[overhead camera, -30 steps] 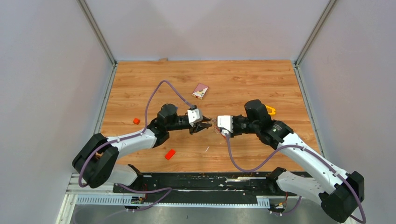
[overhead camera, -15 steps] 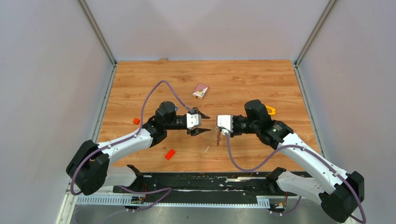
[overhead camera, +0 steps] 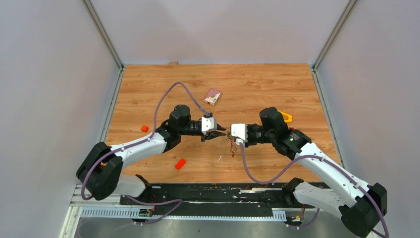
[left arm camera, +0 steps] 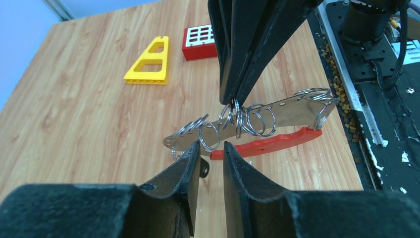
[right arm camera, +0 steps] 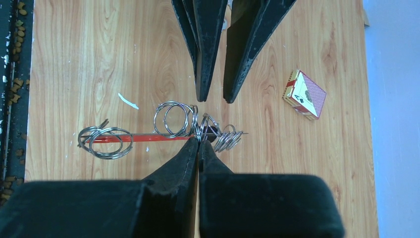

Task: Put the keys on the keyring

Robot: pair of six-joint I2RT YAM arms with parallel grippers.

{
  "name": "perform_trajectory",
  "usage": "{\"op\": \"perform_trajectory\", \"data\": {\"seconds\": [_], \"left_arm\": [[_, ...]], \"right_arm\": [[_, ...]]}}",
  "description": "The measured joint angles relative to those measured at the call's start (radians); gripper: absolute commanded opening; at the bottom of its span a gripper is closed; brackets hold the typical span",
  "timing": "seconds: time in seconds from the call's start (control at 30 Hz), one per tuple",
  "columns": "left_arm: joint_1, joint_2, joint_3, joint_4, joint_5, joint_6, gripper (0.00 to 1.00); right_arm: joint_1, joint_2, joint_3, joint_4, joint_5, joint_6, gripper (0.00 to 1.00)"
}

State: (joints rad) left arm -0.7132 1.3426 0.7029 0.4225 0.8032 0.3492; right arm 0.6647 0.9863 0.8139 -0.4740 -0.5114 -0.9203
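The keyring (left arm camera: pixel 267 144) is a silver strip with several wire rings and a red curved strap. It hangs above the table from my right gripper (right arm camera: pixel 199 141), which is shut on one of its rings. In the top view the keyring (overhead camera: pixel 232 147) dangles below that gripper (overhead camera: pixel 229 137). My left gripper (left arm camera: pixel 212 146) faces it from the left, its jaws a narrow gap apart with nothing between them, tips just short of the strip's left end. A small dark tab with a hole (left arm camera: pixel 204 168) shows behind the left finger. The keys are out of view.
A yellow triangular block (left arm camera: pixel 148 62) and a red square block with white buttons (left arm camera: pixel 200 42) lie behind the right arm. A card pack (overhead camera: pixel 212 96) lies farther back. Two small orange-red blocks (overhead camera: pixel 144 128) (overhead camera: pixel 180 164) lie near the left arm.
The left gripper opened wide and pulled back to the left, then returned to the keyring with its jaws narrowed. The keyring swung down and now hangs from the right gripper.
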Motion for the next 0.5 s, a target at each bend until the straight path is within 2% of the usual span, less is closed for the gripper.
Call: {"op": "perform_trajectory", "data": {"seconds": [0.5], "left_arm": [[-0.010, 0.039, 0.000, 0.017, 0.053, -0.066, 0.36]], "right_arm": [[0.000, 0.000, -0.009, 0.001, -0.002, 0.003, 0.00]]}}
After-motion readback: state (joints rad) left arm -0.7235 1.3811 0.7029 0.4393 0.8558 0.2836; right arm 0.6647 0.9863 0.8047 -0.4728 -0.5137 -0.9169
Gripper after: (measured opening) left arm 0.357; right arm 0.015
